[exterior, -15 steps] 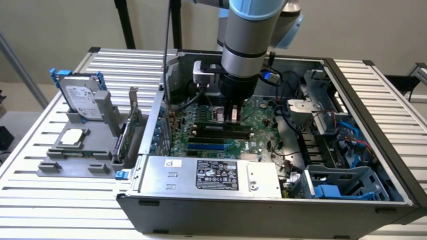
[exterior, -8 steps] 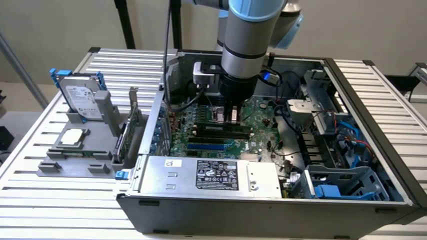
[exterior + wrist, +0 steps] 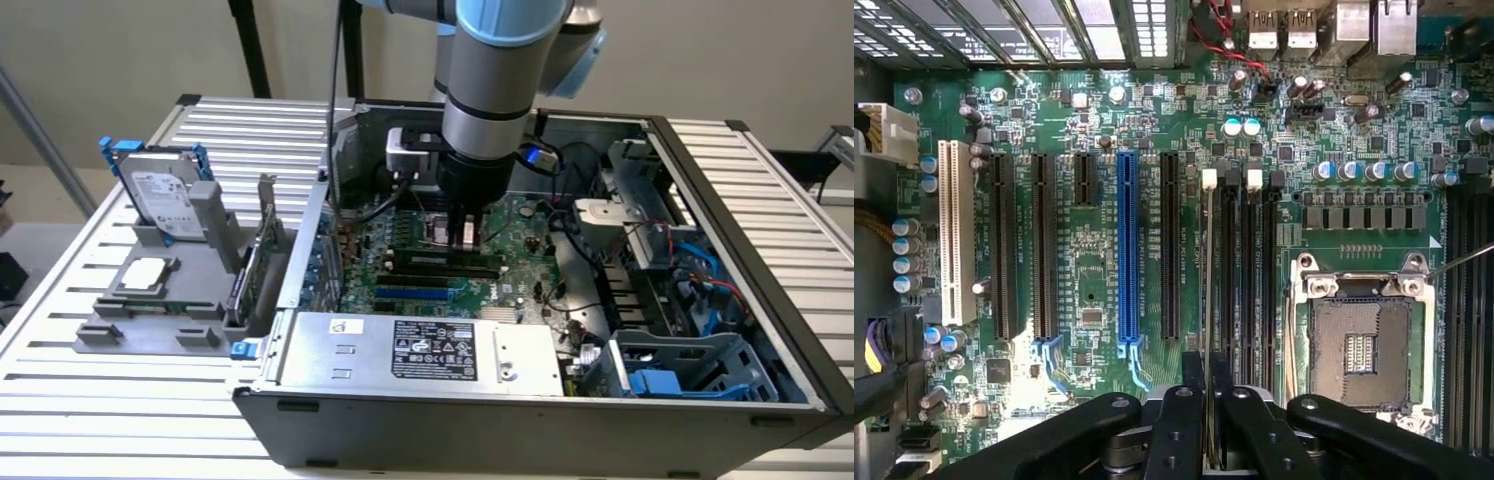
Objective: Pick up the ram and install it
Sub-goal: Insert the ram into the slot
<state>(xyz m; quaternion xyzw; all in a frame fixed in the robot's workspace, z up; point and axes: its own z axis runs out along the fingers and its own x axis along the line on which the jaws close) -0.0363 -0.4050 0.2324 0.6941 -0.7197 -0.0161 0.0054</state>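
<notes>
Now the black claw point(image 3: 1206, 440) is pinching the thin, stiff, lightweight green ram stick point(image 3: 1207, 330) by its top edge, holding it edge-on above the motherboard's black memory slots point(image 3: 1231, 275).

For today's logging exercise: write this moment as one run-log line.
hand: shut on ram | position: edge-on over motherboard memory slots | ram: not seated | case: open

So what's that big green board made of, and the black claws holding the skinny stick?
The green board looks like hard circuit-board laminate with a glossy green coat; tiny metal parts and plastic slots stud it. The gripper fingers look like matte black plastic or painted metal, hard to tell which. They are shut on the ram, seen edge-on, so its surface barely shows.
</notes>
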